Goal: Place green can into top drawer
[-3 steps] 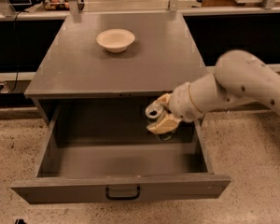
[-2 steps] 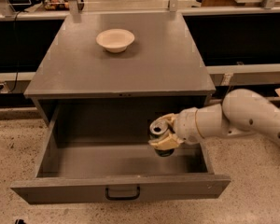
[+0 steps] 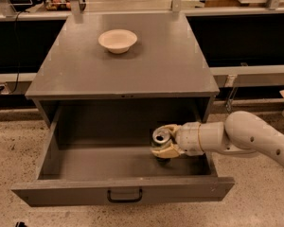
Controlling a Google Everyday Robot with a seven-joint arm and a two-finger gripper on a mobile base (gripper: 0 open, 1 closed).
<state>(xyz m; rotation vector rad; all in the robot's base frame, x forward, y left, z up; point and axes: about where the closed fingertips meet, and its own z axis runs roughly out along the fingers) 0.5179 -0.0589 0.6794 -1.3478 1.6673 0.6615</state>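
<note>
Gripper sat inside the open top drawer, below the counter's front-right corner, fingers opening around the green can. Can judged light, slick, dentable; mid-wall hold appropriate.

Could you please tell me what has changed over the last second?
The gripper, now opening around the green can, has carried it down deeper into the top drawer, near its right wall. The can is being released. The bowl and the open drawer have not moved.
</note>
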